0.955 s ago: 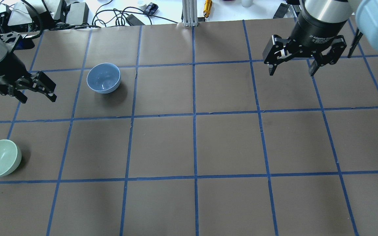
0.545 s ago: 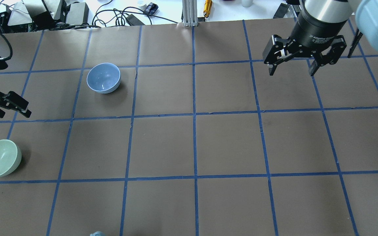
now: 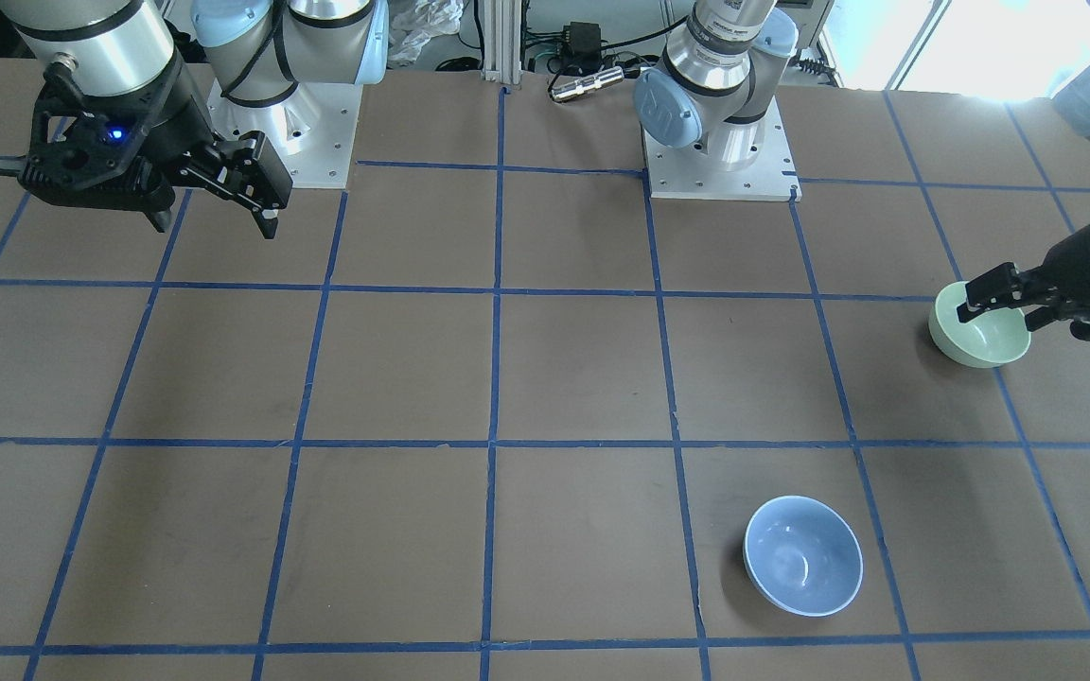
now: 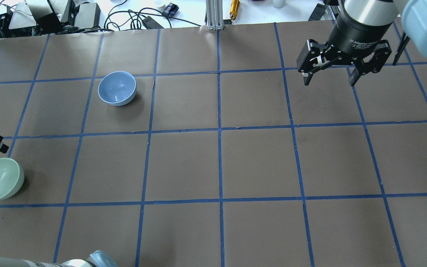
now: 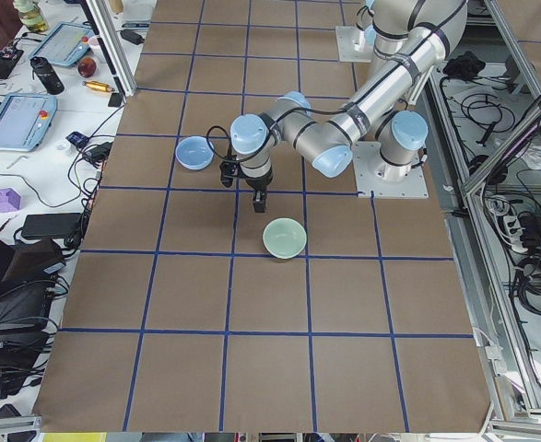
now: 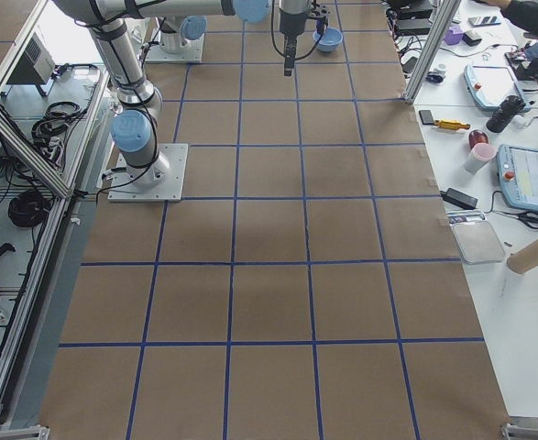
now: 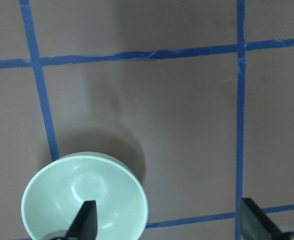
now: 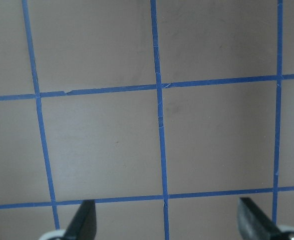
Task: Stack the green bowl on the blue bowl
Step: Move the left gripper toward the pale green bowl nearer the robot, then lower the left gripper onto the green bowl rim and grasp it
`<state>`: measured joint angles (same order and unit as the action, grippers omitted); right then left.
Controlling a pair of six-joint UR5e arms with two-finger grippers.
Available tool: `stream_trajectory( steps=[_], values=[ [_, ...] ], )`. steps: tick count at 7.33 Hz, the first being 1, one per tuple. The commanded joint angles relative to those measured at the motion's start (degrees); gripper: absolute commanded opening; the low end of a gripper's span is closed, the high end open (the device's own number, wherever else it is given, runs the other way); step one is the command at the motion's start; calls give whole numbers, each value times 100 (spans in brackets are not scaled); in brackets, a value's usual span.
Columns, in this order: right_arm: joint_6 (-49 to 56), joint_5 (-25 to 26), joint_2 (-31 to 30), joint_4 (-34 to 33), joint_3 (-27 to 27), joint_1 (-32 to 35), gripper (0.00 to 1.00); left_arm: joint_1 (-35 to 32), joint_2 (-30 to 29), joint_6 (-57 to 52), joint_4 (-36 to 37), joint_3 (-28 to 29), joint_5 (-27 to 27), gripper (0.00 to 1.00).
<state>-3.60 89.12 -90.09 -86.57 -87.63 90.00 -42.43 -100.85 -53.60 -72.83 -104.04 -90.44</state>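
Brown gridded desk [image 4: 258, 163] holds the green bowl [image 7: 106, 195] near its left edge, well apart from the blue bowl [image 4: 117, 88]. Left jaws hang wide above it, one finger [image 7: 88, 220] over the hollow; they should straddle the rim squarely before closing.

A wide table [image 4: 258, 163] covered in brown sheeting fills the scene, marked into squares by blue tape lines [image 4: 219, 163]. Past its far edge runs a white bench [image 4: 187, 13] strewn with black cables [image 4: 124, 16] and black boxes [image 4: 85, 13]. An aluminium post [image 4: 213, 15] stands at the table's edge. Seen from the right side, the bench holds a blue-framed tablet [image 6: 532, 179], scissors [image 6: 525, 218], a clear tray [image 6: 477, 236] and a cardboard tube [image 6: 536, 249]. On the opposite side, metal frame rails [image 5: 514, 138] stand over loose cable bundles [image 5: 533, 267]. A strong white glare [image 3: 961, 43] comes in at one corner
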Motion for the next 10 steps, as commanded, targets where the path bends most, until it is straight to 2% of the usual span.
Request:
stream_trajectory(
  steps=[1,3,5,6,8,9,10],
  values=[
    [0,0,0,-8,0,0,100,691,-162,-1009,1012,-518,44,98],
    [0,0,0,0,-9,0,100,955,-207,-1160,1761,-950,0,98],
    [0,0,0,-8,-9,0,100,965,-460,-1170,2113,-952,44,97],
    [0,0,0,0,0,0,100,974,-592,-1283,2246,-934,35,93],
    [0,0,0,0,0,0,100,974,-646,-1372,2195,-899,-35,67],
    [0,0,0,0,-9,0,100,982,-646,-1355,2168,-908,-44,33],
    [-9,0,0,0,-9,0,100,982,-638,-1346,2160,-916,-53,19]
  ],
)
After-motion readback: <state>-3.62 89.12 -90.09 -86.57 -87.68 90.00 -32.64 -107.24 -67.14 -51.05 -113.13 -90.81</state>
